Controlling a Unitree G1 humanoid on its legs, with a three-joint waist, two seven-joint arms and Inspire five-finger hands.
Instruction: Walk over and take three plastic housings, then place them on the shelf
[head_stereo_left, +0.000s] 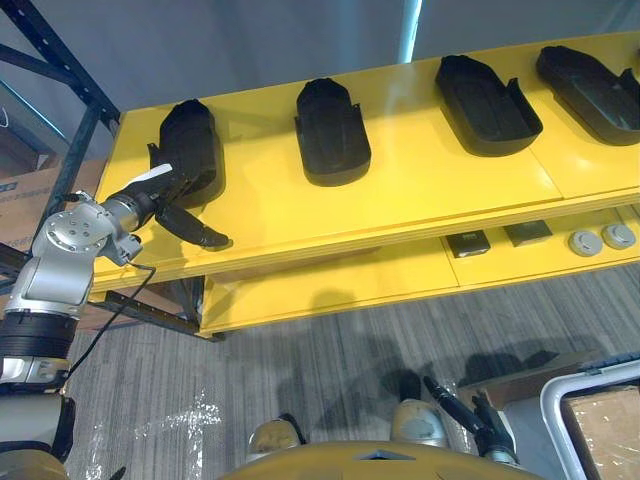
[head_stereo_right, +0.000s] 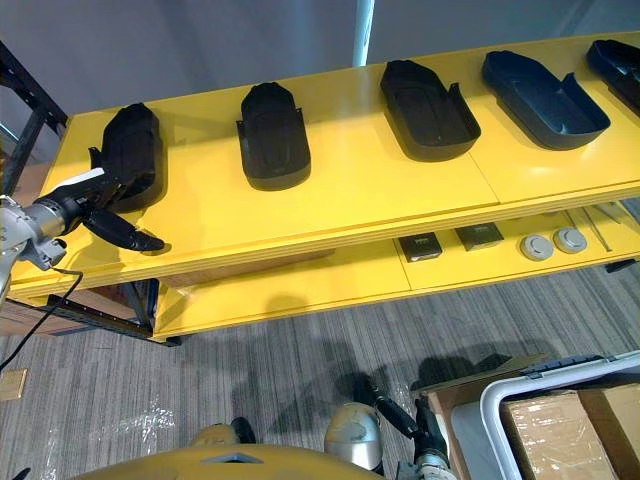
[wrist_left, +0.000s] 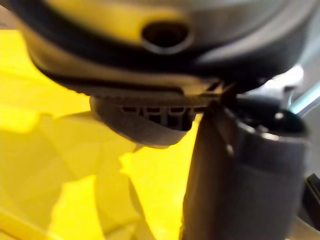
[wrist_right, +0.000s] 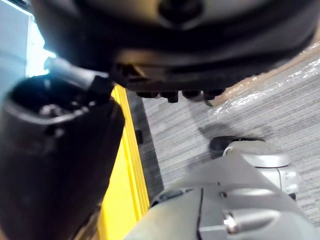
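Note:
Several black plastic housings lie in a row on the yellow shelf top (head_stereo_left: 400, 190). The leftmost housing (head_stereo_left: 190, 140) lies at the shelf's left end, another housing (head_stereo_left: 332, 130) to its right, and three more (head_stereo_left: 487, 103) (head_stereo_left: 590, 90) further right. My left hand (head_stereo_left: 185, 215) is open at the near end of the leftmost housing, thumb stretched over the shelf's front part and fingers over the housing. In the left wrist view its fingers (wrist_left: 145, 125) hold nothing above the yellow surface. My right hand (head_stereo_left: 470, 415) hangs low over the floor, open and holding nothing.
A lower yellow shelf (head_stereo_left: 330, 285) carries two small dark square parts (head_stereo_left: 468, 243) and two grey round discs (head_stereo_left: 603, 239). A dark blue rack upright (head_stereo_left: 75, 150) stands at the left. A white bin with a cardboard box (head_stereo_left: 600, 420) sits on the floor at lower right.

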